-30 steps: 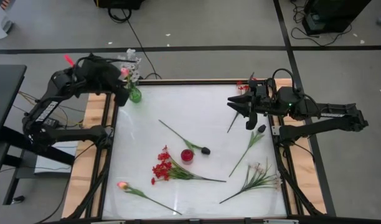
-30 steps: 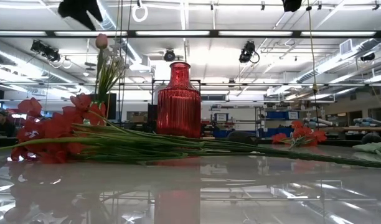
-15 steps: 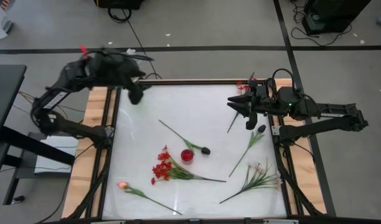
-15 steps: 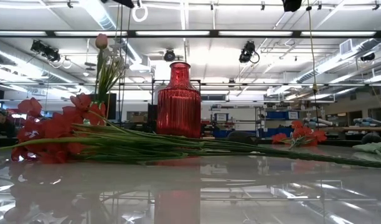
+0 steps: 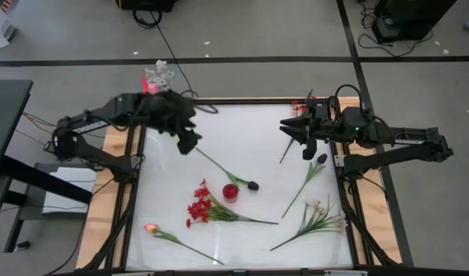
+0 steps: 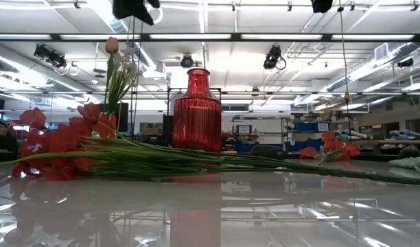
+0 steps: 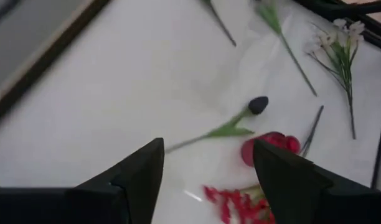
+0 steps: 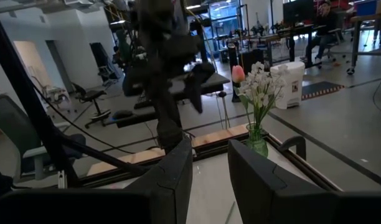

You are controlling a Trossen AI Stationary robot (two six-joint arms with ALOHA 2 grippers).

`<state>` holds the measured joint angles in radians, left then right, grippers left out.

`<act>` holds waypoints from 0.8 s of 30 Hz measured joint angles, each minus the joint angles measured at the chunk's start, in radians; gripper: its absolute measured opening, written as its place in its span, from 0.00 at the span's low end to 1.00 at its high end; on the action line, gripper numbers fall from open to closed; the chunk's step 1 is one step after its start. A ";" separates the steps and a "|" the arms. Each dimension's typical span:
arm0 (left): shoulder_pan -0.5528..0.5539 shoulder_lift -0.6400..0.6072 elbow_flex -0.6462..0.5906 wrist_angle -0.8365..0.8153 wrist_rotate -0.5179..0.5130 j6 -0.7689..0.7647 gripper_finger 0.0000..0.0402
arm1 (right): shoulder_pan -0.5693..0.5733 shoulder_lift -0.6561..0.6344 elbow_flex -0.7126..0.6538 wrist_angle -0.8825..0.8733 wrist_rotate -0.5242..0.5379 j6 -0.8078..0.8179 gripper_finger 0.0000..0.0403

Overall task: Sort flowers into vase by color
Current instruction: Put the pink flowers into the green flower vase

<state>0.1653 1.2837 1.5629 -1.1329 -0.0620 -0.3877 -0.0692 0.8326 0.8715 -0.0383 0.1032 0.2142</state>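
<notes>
From above, the left hand (image 5: 188,142) hangs over the far-left part of the white worktop (image 5: 242,123), just beside the upper end of the dark-bud flower (image 5: 227,172) that lies across the middle. The red vase (image 5: 231,192) stands by that flower's bud, with the red blooms (image 5: 199,205) next to it. A pink tulip (image 5: 172,238) lies near the front-left corner, a white spray (image 5: 315,218) toward the front right, and a second dark-bud stem (image 5: 309,178) just beyond it. The right hand (image 5: 300,132) waits over the far-right edge; a thin stem lies beneath it on the worktop.

At worktop level, the red vase (image 6: 197,110) stands upright behind the long green stems, red blooms (image 6: 55,140) at the left. Behind them, a pink tulip and white blossoms stand upright.

The left wrist view shows the left hand (image 7: 206,171) with its fingers spread and nothing between them, over the dark-bud flower (image 7: 231,124) and the red vase (image 7: 268,146).

The right wrist view shows the right hand (image 8: 209,163) with a narrow gap between its fingers; whether they pinch anything I cannot tell. Across the worktop, a green vase (image 8: 258,144) at the far corner holds white blossoms and a pink tulip.
</notes>
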 joint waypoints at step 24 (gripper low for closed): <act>-0.610 -0.228 -0.683 0.168 -0.026 -1.861 0.62 | 0.000 0.000 0.000 0.000 0.000 0.000 0.28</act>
<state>-0.4446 1.0553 0.8803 -0.9652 -0.0877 -2.2489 -0.0692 0.8326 0.8711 -0.0383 0.1032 0.2142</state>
